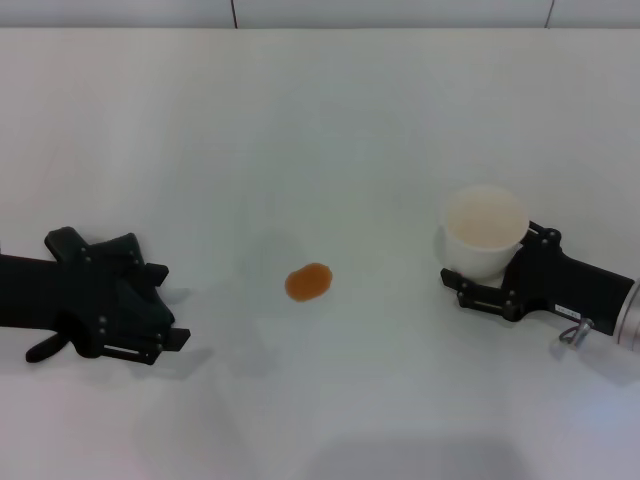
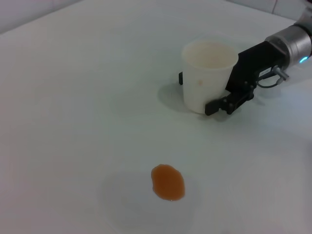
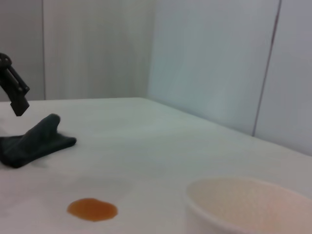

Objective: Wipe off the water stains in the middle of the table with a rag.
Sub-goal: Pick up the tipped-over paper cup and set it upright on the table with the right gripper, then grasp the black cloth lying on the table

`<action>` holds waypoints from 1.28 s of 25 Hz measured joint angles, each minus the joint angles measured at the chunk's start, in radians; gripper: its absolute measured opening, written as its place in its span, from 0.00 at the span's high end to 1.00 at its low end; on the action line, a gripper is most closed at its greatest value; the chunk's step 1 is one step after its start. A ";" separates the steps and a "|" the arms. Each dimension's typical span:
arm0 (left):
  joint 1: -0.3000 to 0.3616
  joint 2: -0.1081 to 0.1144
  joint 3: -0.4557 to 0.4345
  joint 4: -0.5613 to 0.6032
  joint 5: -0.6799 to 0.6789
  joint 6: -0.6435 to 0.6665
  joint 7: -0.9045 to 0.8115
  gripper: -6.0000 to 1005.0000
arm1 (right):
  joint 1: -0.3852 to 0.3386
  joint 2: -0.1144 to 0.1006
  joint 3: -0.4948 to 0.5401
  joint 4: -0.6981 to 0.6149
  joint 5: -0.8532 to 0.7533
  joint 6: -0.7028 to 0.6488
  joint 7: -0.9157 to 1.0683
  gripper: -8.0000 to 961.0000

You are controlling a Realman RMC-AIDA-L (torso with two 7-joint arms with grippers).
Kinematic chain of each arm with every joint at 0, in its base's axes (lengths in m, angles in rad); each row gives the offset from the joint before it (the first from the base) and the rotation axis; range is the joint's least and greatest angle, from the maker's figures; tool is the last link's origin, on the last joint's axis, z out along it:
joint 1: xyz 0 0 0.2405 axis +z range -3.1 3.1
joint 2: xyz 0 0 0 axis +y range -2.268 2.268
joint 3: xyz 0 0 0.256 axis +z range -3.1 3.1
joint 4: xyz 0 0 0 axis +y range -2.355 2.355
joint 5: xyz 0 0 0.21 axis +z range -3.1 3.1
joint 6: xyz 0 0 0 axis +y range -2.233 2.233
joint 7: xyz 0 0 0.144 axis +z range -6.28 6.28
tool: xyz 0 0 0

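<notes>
The water stain point(image 1: 308, 282) is a small orange oval blot in the middle of the white table point(image 1: 320, 120); it also shows in the left wrist view point(image 2: 168, 182) and the right wrist view point(image 3: 92, 209). The rag point(image 1: 128, 285) is a dark lumpy cloth lying on the table at the left, well left of the stain, and it shows in the right wrist view point(image 3: 31, 143) too. My left gripper point(image 1: 165, 305) hovers over the rag, open, one finger point(image 3: 14, 92) just above the cloth. My right gripper point(image 1: 492, 262) at the right is shut around a white paper cup point(image 1: 485, 232).
The white paper cup point(image 2: 207, 73) stands upright to the right of the stain, a hand's width away, with the right arm point(image 1: 590, 295) to the right of it. Pale wall panels point(image 3: 214, 63) rise beyond the table's far edge.
</notes>
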 joint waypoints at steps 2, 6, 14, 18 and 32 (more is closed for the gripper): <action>0.000 0.000 0.000 0.000 0.000 -0.003 0.000 0.13 | -0.007 -0.003 0.012 0.000 0.001 -0.009 0.004 0.11; 0.001 0.000 0.000 0.000 0.000 -0.006 0.000 0.13 | -0.015 -0.009 0.021 0.001 0.002 -0.022 0.010 0.11; 0.005 0.000 -0.006 -0.001 -0.001 -0.030 0.000 0.13 | -0.034 -0.017 0.020 0.001 0.002 -0.036 0.027 0.11; 0.019 0.000 -0.007 -0.002 -0.007 -0.050 -0.001 0.13 | -0.044 -0.022 0.020 0.000 0.001 -0.062 0.028 0.11; 0.033 0.001 -0.085 -0.087 -0.034 -0.091 0.010 0.13 | -0.076 -0.076 0.014 -0.001 -0.010 -0.134 0.027 0.11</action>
